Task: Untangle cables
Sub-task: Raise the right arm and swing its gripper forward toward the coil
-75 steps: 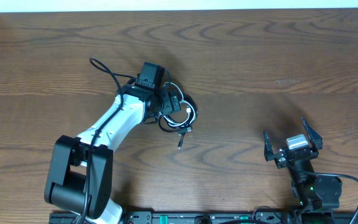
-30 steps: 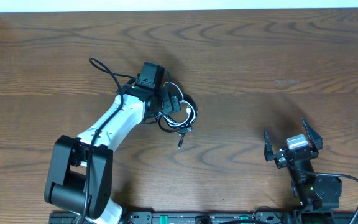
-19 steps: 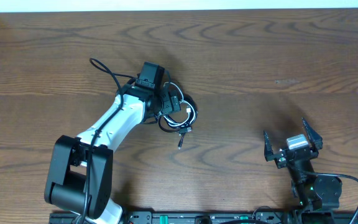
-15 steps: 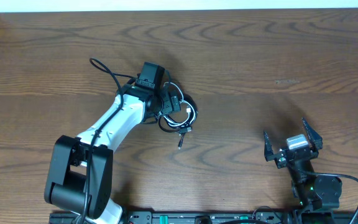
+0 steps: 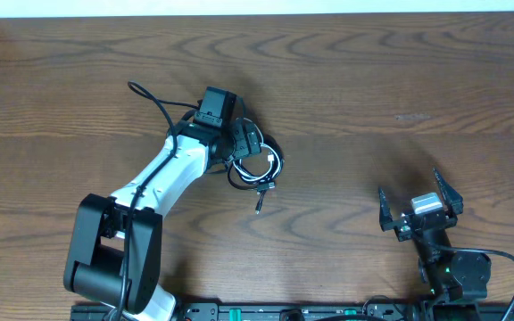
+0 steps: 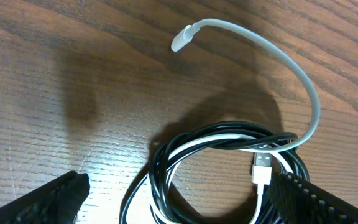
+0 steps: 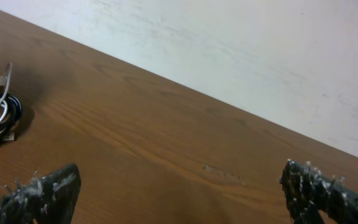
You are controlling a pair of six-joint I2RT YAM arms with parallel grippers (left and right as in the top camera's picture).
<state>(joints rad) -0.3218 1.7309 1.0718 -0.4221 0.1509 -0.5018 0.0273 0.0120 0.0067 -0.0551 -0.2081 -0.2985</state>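
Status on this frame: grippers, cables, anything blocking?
Left gripper open over the cables, holding nothing. Right gripper open, far aside. Black cable and white cable coiled together. Nothing blocking.

left arm (image 5: 172,169) over tangled cables (image 5: 261,175) | right arm (image 5: 446,264) jaws spread, well apart

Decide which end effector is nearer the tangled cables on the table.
Left. The left end effector is right over the cables, its open fingers straddling the coil. The right end effector sits open far off to the right, touching nothing.
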